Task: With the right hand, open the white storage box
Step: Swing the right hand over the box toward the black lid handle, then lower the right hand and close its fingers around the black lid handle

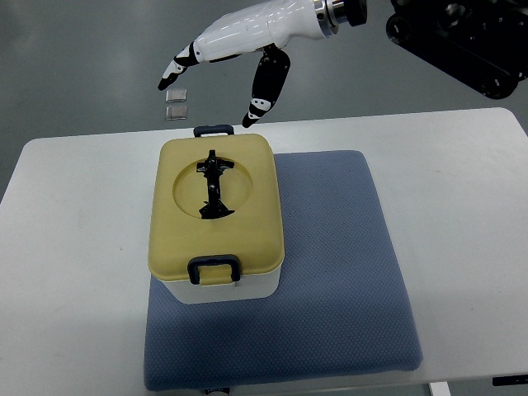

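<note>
Beyond the far edge of the white storage box (216, 223), the right hand (231, 58) hangs in the air with its fingers spread and nothing in them, the thumb tip pointing down toward the far latch (212, 130). The box sits on the left part of a blue mat (338, 264), its yellow lid (247, 206) shut, and a dark folding handle (214, 188) lies flat in the lid's round recess. A second latch (214, 269) is on the box's near side, facing the camera.

To do this step well, I judge the hand should come down over the dark handle in the middle of the lid, grip it and lift. The near latch probably needs no flipping before the lid will lift. The box looks light, so pulling sideways could slide it across the mat; a straight upward pull is safer.

Under the mat is a white table (74, 247) with rounded corners. Past the box, beyond the table's far edge, a grey floor (82, 66) carries two small square markers (176, 103). Dark machine parts (462, 41) fill the corner up and to the right of the box. No left hand shows.
</note>
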You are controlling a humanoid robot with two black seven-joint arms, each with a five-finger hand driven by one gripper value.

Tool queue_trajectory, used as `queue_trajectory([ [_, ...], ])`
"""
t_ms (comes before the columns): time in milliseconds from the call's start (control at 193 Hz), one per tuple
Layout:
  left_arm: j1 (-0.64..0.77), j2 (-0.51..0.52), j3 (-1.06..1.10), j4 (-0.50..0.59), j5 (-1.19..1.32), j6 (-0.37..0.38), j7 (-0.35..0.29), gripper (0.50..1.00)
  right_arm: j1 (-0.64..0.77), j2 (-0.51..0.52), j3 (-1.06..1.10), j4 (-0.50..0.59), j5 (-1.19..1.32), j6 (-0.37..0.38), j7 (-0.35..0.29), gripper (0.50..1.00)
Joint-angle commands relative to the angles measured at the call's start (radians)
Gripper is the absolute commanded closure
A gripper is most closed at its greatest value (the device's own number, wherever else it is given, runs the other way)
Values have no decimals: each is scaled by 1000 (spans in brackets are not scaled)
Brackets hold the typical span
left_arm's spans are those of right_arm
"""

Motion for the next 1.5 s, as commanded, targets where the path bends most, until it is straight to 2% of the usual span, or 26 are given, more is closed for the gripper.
queue_trajectory([
  [0, 0, 0, -2, 0, 0, 0, 0, 500, 42, 36, -49, 0, -51, 0, 18, 587],
  [415, 0, 0, 0, 0, 0, 0, 0, 500, 109, 122, -138, 2, -99, -12, 72, 597],
  [477, 0, 0, 0, 0, 0, 0, 0, 500, 109, 138, -152, 2, -105, -12, 98, 619],
  [585, 0, 0, 0, 0, 0, 0, 0, 500, 100, 147, -166, 2, -142, -12, 98, 628],
  [922, 0, 0, 0, 1, 0, 0, 0, 500, 98, 168, -253, -8, -179, -92, 98, 640],
  [1067, 0, 0, 0, 1, 0, 0, 0, 500, 101, 167, -284, -11, -206, -123, 98, 664],
  [1497, 0, 0, 0, 1, 0, 0, 0, 500, 97, 167, -304, -15, -206, -131, 98, 767],
])
